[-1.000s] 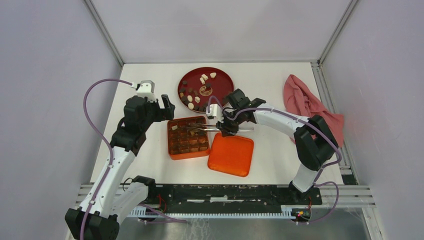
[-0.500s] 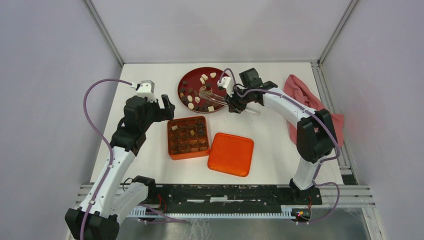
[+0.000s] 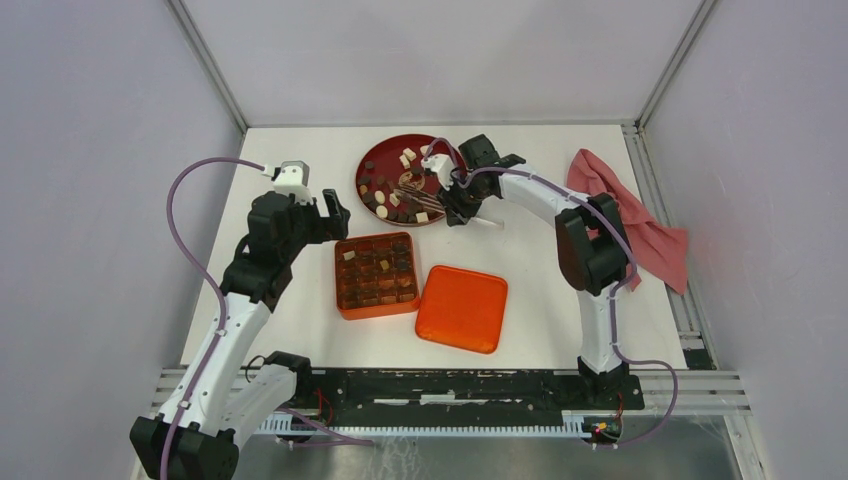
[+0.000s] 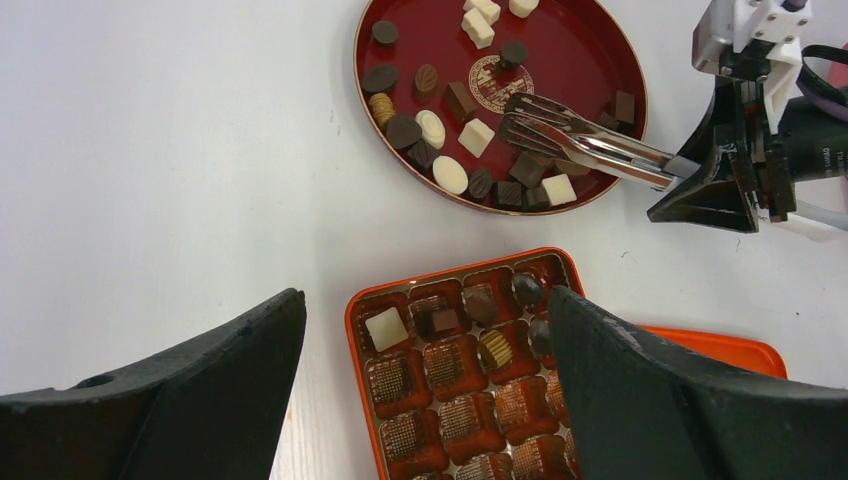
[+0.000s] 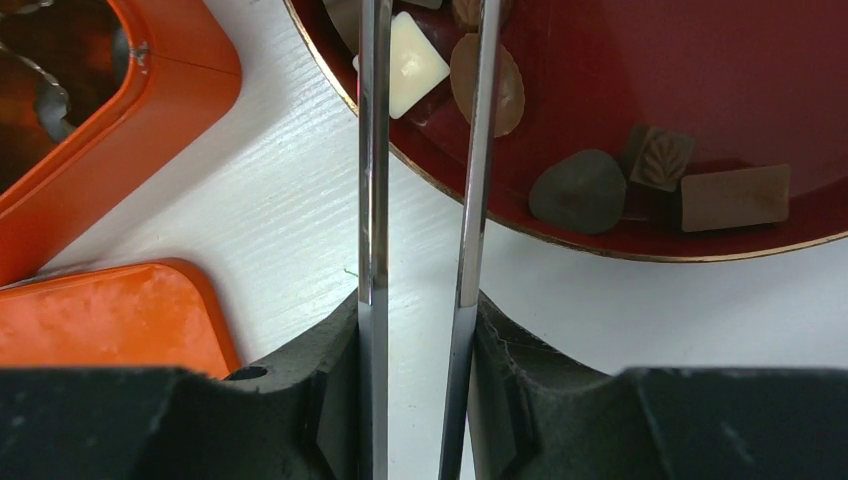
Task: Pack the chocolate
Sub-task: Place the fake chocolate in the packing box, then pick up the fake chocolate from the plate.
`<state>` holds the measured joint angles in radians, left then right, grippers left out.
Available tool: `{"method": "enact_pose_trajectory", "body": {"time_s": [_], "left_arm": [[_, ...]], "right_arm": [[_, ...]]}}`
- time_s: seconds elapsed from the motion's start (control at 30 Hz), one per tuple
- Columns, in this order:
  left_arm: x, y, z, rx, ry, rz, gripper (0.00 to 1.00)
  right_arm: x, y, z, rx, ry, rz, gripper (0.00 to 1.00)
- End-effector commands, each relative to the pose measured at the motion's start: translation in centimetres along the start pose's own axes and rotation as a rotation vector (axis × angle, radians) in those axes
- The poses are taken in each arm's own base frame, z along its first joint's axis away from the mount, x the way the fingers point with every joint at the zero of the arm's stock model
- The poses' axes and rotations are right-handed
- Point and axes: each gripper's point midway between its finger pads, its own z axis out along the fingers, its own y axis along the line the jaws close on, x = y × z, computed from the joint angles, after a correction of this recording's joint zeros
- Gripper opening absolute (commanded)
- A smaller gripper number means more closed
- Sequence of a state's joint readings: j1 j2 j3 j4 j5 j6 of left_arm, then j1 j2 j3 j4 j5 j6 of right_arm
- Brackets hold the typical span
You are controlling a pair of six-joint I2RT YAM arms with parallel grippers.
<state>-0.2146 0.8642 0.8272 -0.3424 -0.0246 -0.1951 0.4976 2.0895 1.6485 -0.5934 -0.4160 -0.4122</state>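
Note:
The chocolate [image 4: 450, 175] lies as several dark and cream pieces on the red plate [image 4: 590, 60], [image 3: 372, 160]. More pieces [image 4: 385, 328] sit in the back cells of the orange box [image 3: 376, 275]. My right gripper [image 3: 455, 200], [image 5: 415, 330] is shut on metal tongs [image 4: 580, 140], [image 5: 372, 200]. The tong tips hang slightly apart over the plate's near side, and I see no piece between them. My left gripper [image 4: 425, 300], [image 3: 335, 218] hovers open above the box's far-left part, holding nothing.
The orange lid [image 3: 462, 308] lies flat just right of the box. A pink cloth [image 3: 620, 215] is bunched at the table's right edge. Grey walls enclose the white table on three sides.
My right arm has swung the tongs from over the box back to the red plate. The left arm has not moved.

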Motion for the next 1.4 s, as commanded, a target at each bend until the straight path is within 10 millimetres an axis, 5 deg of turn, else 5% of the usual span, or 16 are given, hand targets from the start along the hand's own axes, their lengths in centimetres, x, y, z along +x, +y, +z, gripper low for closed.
{"method": "enact_pose_trajectory", "body": {"time_s": [0.0,0.57,1.37], "left_arm": [[-0.8,0.0,0.1,0.009,-0.032,0.046,0.95],[-0.7,-0.1,0.1,0.012,-0.029,0.046,0.95],[-0.5,-0.1,0.3,0.013,-0.018,0.047,0.95]], "right_arm": [[-2.3,-0.5,-0.1,0.012,-0.042,0.009,0.40],[-1.9,-0.4,2.7,-0.058,-0.013,0.061,0.45],[-2.7,1.2,1.3,-0.125,-0.037,0.034,0.49]]}}
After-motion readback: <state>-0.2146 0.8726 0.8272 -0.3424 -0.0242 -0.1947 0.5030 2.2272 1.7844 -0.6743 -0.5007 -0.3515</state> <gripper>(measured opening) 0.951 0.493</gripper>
